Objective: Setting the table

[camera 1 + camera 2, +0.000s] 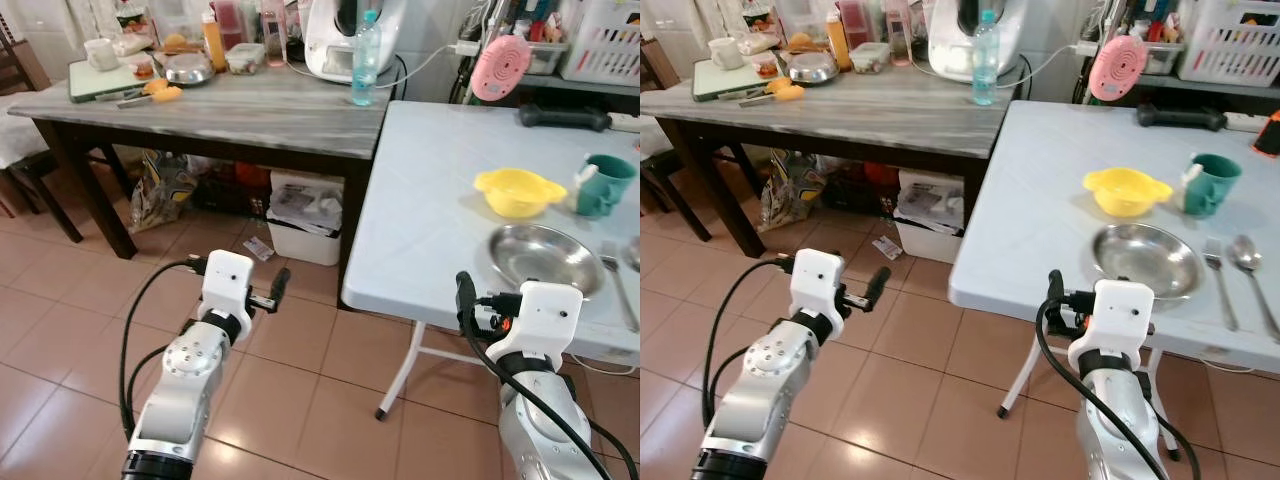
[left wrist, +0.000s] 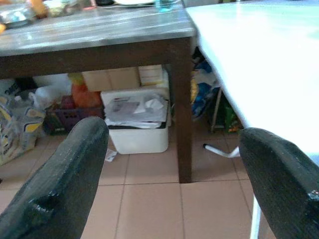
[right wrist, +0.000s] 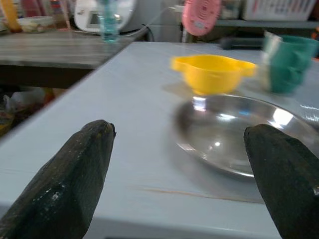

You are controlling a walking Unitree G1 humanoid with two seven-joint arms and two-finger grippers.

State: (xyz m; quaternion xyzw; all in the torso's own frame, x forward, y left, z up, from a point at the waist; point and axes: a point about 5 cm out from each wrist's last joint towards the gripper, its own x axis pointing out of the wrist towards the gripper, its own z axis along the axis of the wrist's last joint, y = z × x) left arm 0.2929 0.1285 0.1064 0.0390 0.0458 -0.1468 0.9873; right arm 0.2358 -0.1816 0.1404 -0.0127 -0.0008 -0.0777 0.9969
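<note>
On the white folding table (image 1: 430, 200) lie a steel plate (image 1: 545, 258), a yellow bowl (image 1: 518, 190) behind it, a green mug (image 1: 605, 185), and a fork (image 1: 1220, 270) and spoon (image 1: 1248, 260) to the plate's right. My right gripper (image 3: 180, 129) is open and empty at the table's front edge, aimed at the plate (image 3: 234, 132) and the yellow bowl (image 3: 212, 72). My left gripper (image 2: 174, 132) is open and empty, held at about table-top height over the tiled floor left of the table, with one of its fingers (image 1: 280, 284) visible from above.
A grey wooden table (image 1: 230, 110) stands at the back left with a water bottle (image 1: 365, 60), a white appliance (image 1: 340, 35), a cutting board and dishes. A white bin (image 1: 305, 215) and bags sit underneath. A pink fan (image 1: 500, 65) stands behind the white table.
</note>
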